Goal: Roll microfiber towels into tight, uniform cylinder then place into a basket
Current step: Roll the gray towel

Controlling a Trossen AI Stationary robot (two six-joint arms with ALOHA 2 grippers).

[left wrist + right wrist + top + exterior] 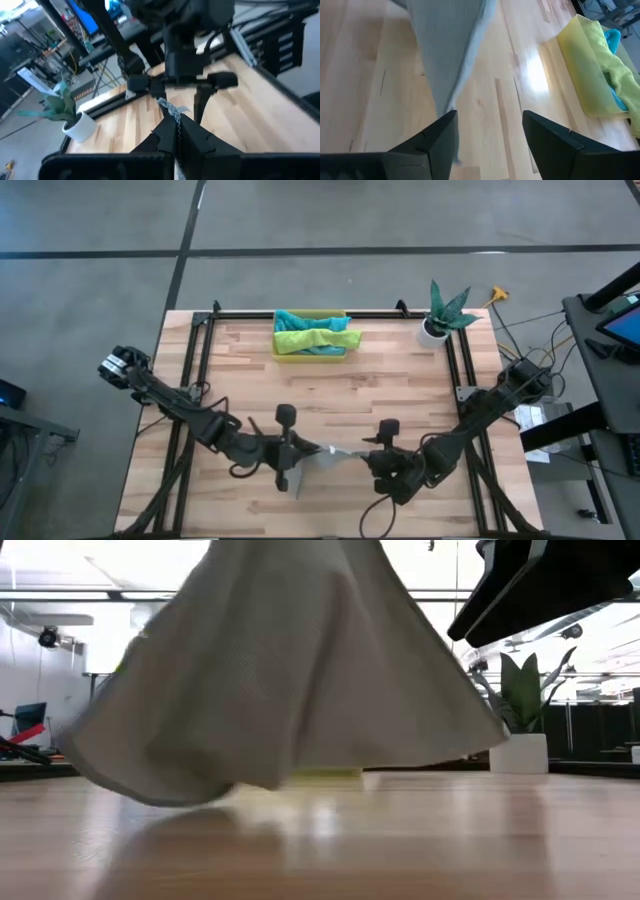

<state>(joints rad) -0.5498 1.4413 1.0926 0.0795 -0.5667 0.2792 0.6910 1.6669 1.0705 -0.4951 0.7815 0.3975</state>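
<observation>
The left claw (300, 452) is pinching a soft grey cloth towel (290, 670) above the pale wooden plank bench (400, 390), fingers clamped tight. Facing it, the right claw (487, 135) is hanging wide apart beside the draped cloth. Beyond both, the translucent yellow plastic basket (283, 356) is holding lime and teal towels, near a white potted plant (440, 315).

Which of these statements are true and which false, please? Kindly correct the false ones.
1. The left gripper is shut on the grey towel. True.
2. The right gripper is shut. False: its fingers stand open.
3. The basket holds lime green and teal cloth. True.
4. The grey towel lies flat on the table. False: it hangs lifted.
5. The plant pot stands inside the basket. False: it stands apart, beside it.
</observation>
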